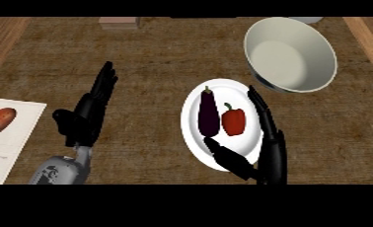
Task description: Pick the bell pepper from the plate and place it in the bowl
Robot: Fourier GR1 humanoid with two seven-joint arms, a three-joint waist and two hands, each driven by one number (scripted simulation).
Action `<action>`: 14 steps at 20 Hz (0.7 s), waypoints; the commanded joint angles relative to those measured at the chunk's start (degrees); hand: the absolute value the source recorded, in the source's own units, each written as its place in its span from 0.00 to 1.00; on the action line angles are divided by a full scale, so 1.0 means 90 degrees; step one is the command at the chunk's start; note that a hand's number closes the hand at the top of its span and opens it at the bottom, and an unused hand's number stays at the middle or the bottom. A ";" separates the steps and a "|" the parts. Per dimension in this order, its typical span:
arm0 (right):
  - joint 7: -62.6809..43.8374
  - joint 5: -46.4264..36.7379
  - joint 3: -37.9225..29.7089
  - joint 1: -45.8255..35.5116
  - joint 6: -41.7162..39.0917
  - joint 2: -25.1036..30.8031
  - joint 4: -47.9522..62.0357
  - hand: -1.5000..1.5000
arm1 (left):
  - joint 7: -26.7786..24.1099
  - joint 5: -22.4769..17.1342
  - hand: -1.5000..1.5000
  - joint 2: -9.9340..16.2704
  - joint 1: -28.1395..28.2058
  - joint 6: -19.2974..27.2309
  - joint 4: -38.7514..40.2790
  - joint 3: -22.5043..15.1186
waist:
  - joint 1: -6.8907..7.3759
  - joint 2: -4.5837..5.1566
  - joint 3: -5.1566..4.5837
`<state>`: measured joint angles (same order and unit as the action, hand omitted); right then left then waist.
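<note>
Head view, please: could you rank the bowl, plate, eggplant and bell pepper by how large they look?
1. Plate and bowl: look alike, so unranked; the bowl sits farther from the camera.
2. Eggplant.
3. Bell pepper, smallest.
</note>
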<state>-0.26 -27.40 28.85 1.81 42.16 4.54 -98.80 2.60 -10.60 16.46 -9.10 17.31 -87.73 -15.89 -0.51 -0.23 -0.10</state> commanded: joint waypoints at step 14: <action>-0.5749 -0.2458 -0.0550 -0.1106 -0.3643 -0.0351 -0.1587 0.00 | 0.0305 0.0157 0.50 -0.0146 -0.0115 -0.0170 -0.0305 0.0087 | 0.0084 0.0014 0.0008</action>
<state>-44.98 -50.12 25.66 -6.11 16.19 1.97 -113.77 2.76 -9.52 14.96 -9.90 15.86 -87.52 -14.88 -0.07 -0.12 -0.10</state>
